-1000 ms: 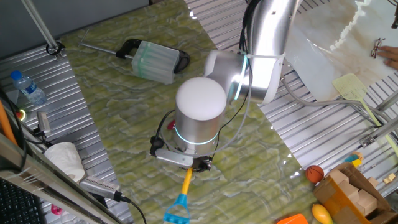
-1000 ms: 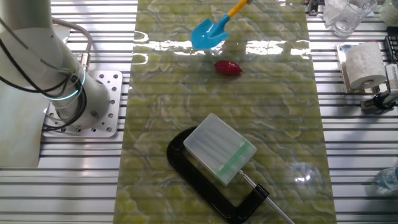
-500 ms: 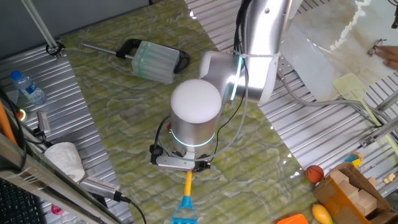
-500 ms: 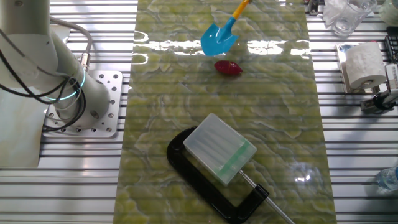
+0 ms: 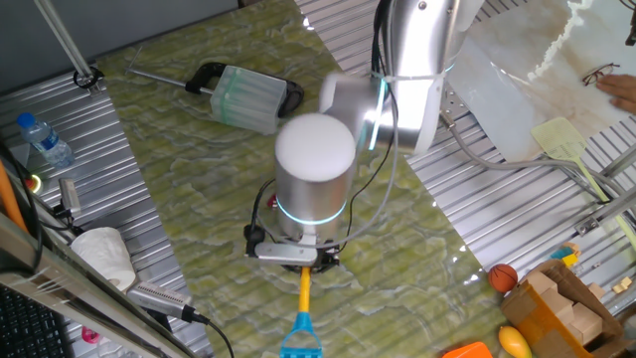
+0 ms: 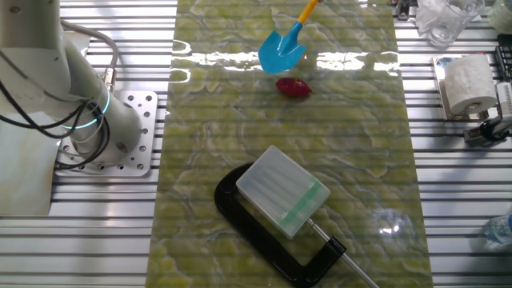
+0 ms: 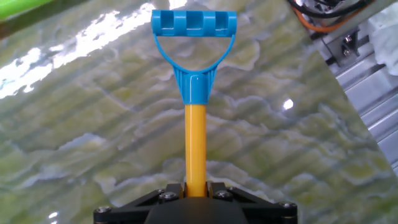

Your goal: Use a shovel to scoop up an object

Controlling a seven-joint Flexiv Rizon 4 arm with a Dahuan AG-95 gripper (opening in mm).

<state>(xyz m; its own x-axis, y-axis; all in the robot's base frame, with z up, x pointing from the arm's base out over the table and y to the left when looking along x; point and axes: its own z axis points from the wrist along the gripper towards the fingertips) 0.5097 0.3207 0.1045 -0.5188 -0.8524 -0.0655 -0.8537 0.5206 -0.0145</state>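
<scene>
Shovel (image 5: 301,318) is held by the gripper (image 5: 306,264) in one fixed view: the yellow shaft comes out from under the arm (image 5: 318,179) and the blue D-shaped end is at the bottom edge of the picture, above the green marbled mat (image 5: 179,179). The arm hides the blade and the object in this view. A clear plastic box and a black clamp lie near the far end of the mat, well apart from the arm, and an orange ball (image 5: 503,276) sits off the mat at the right. From the other fixed view, the blue blade of the shovel (image 6: 282,51) is tilted with its tip down, just beside the small dark red object (image 6: 294,87) on the mat; I cannot tell if they touch. The box and clamp lie nearer to this camera, well apart from both. From the hand view, the gripper (image 7: 196,185) is closed tight on the yellow shaft of the shovel (image 7: 194,93), and the shaft runs straight away from the fingers to the blue end at the top.
</scene>
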